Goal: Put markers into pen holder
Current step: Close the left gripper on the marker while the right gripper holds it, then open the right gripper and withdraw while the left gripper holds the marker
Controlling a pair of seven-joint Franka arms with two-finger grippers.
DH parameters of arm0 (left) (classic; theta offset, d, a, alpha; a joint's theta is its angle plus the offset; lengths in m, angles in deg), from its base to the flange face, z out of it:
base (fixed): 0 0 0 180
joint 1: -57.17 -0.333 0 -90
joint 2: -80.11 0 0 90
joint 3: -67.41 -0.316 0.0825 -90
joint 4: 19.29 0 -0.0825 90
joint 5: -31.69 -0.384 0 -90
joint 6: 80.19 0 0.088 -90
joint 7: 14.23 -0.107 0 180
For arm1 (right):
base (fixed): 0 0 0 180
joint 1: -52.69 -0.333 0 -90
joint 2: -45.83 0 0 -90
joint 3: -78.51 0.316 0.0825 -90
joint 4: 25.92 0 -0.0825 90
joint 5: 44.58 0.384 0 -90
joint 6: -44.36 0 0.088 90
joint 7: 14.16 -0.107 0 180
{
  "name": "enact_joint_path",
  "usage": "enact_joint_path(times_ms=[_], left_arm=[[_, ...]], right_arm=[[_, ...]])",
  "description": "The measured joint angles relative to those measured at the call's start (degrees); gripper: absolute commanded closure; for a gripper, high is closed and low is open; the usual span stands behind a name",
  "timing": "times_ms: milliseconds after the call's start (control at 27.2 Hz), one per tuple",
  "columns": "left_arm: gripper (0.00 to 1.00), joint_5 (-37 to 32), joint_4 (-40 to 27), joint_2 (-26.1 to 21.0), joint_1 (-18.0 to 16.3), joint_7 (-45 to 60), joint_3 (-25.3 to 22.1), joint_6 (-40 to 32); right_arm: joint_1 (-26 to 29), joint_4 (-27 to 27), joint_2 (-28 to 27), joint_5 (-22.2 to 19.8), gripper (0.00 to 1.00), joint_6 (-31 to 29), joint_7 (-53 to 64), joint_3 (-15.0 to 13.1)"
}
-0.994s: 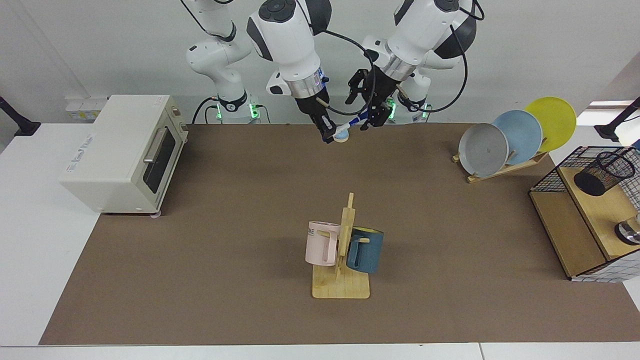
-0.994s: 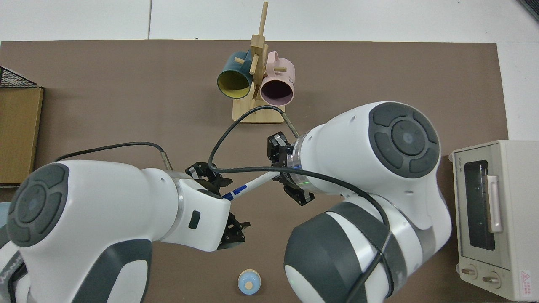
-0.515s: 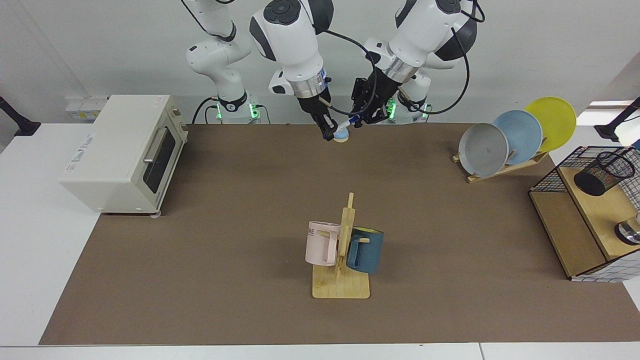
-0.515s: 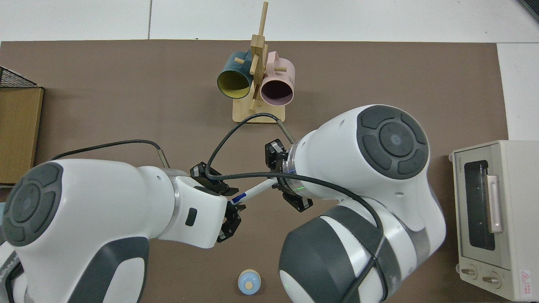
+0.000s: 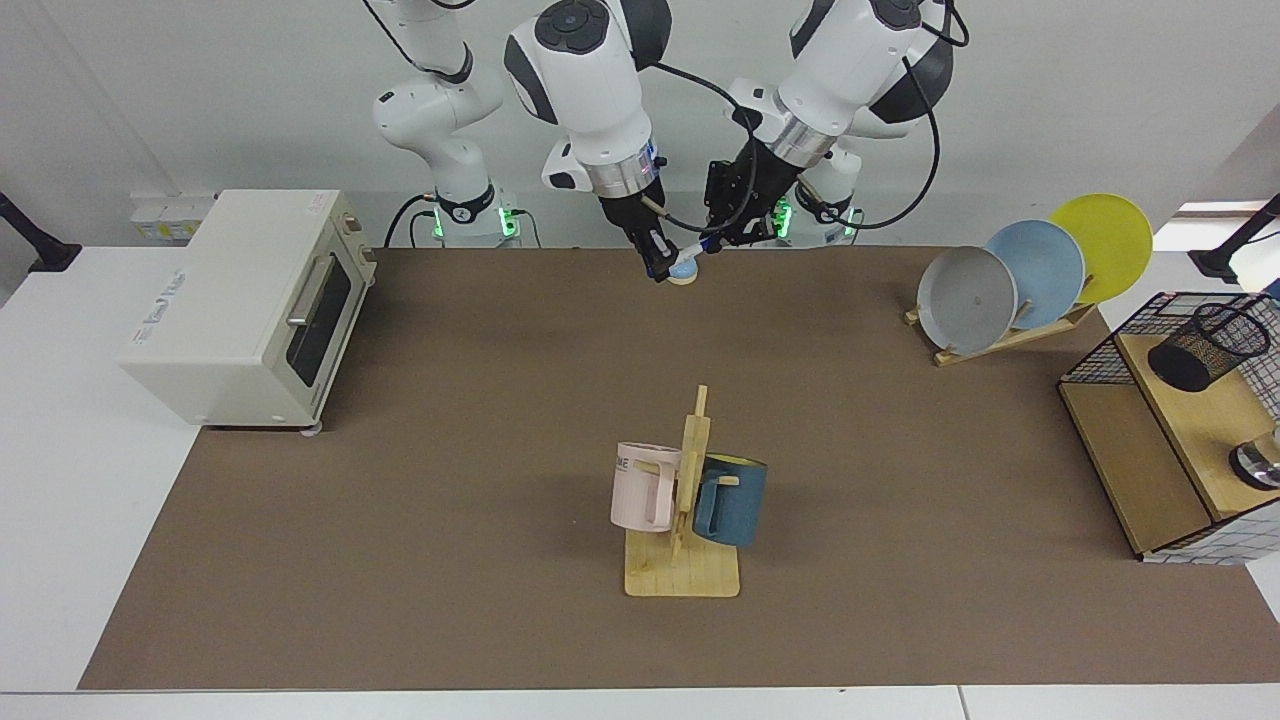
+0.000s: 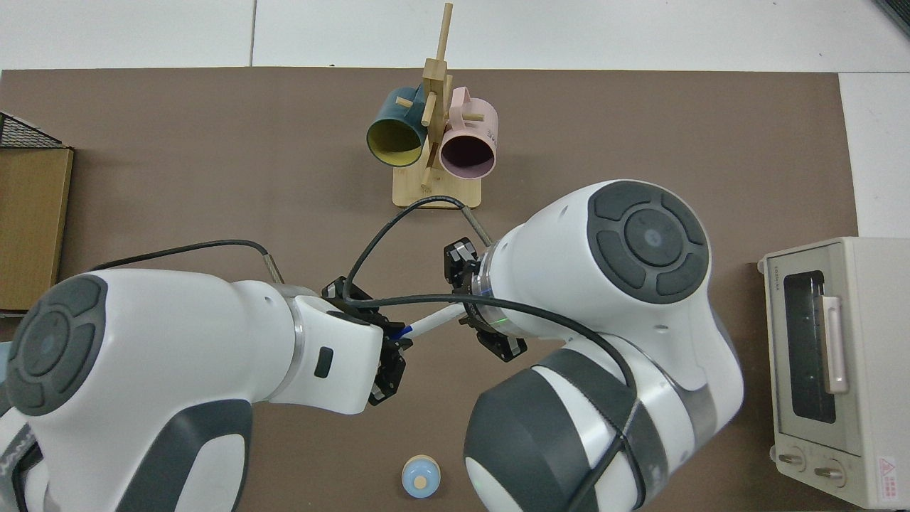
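The white marker (image 6: 432, 323) with its blue end hangs in the air between my two grippers, near the table's back edge. My right gripper (image 6: 470, 313) is shut on its white end. My left gripper (image 6: 397, 341) has its fingers closed on the blue end. In the facing view the marker (image 5: 698, 246) shows only as a short blue-and-white sliver between the right gripper (image 5: 656, 268) and the left gripper (image 5: 719, 238). The black mesh pen holder (image 5: 1207, 346) lies tilted on a wooden shelf inside a wire basket at the far right, out of the top view.
A small blue round knob (image 6: 420, 478) sits on the mat under the grippers. A wooden mug rack (image 5: 683, 575) with pink and blue mugs stands mid-table. A toaster oven (image 5: 240, 300) is at the left; a plate rack (image 5: 1010, 335) and the wire basket (image 5: 1100, 355) are at the right.
My left gripper moved in from wide open and closed its fingers on the marker's blue end. Both arms and the marker stayed at about the same height.
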Motion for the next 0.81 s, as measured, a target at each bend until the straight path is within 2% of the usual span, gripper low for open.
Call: enact_joint_path(times_ms=[184, 331, 663, 810], left_arm=[[1.0, 0.0, 0.0, 0.0, 0.0, -0.01, 0.02, -0.01], [1.0, -0.01, 0.0, 0.0, 0.0, -0.01, -0.02, -0.06], [1.0, -1.54, -0.03, 0.0, -0.17, -0.01, -0.46, -0.19], [1.0, -2.94, -0.05, 0.0, -0.23, -0.01, -0.88, -0.22]], right_arm=[[0.02, -0.14, 0.05, -0.03, 0.0, 0.0, 1.52, -0.12], [0.14, -0.28, 0.41, -0.22, 0.0, 0.27, 7.21, -0.64], [4.6, -0.41, 2.1, -0.82, 0.0, 5.04, 28.17, -1.65], [8.1, -0.59, 3.15, -5.14, 0.0, 9.1, 42.91, -1.88]])
